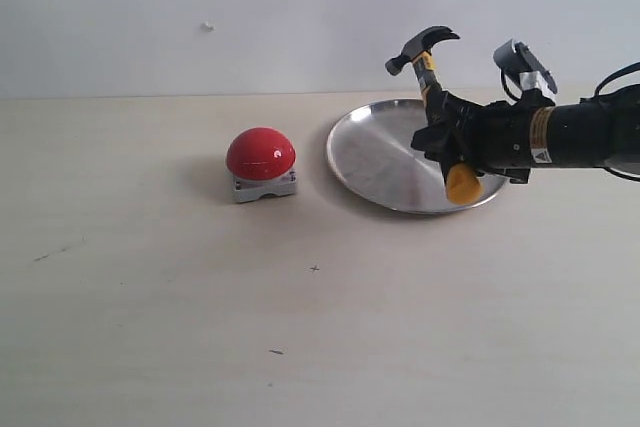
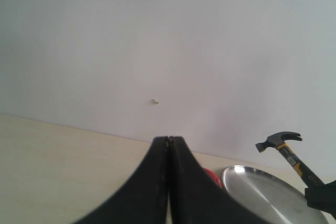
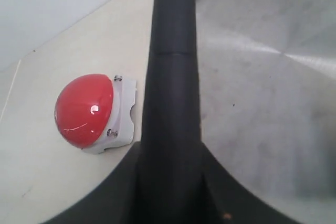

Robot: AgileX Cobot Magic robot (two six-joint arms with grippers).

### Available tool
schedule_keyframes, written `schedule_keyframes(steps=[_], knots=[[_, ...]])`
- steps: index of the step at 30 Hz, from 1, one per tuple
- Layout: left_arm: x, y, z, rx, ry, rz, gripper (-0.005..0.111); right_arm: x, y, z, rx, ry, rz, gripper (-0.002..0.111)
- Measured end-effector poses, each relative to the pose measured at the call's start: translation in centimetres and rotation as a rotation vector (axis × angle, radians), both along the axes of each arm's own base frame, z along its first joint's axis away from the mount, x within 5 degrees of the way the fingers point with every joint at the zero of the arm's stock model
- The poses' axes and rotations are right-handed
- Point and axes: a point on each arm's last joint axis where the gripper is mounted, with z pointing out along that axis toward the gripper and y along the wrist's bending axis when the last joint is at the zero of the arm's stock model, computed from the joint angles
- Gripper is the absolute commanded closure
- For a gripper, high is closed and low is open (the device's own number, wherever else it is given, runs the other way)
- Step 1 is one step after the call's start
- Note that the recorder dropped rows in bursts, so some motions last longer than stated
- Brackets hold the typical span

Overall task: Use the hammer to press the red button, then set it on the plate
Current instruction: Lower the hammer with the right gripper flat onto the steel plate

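My right gripper [image 1: 447, 137] is shut on the hammer's [image 1: 428, 65] black handle and holds it upright above the silver plate [image 1: 385, 162], dark head up and yellow end down. In the right wrist view the handle [image 3: 172, 77] runs between the fingers [image 3: 113, 192], with the plate [image 3: 262, 87] on one side and the red button [image 3: 84, 109] on the other. The red button [image 1: 261, 154] sits on the table just left of the plate. My left gripper [image 2: 169, 142] is shut with nothing in it; past it show the hammer [image 2: 286, 145] and plate [image 2: 268, 192].
The light wooden table [image 1: 150, 297] meets a plain white wall [image 1: 200, 7] behind. A small speck [image 1: 207, 26] marks the wall. A few small dark marks [image 1: 314, 268] lie on the table.
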Motion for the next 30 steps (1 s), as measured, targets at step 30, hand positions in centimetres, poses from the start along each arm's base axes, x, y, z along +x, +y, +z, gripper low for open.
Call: schedule_keyframes(steps=[30], knots=[[0.0,0.0,0.0,0.0,0.0,0.0,0.107,6.2,0.4,-5.8,0.062,0.068,-0.05,0.108]])
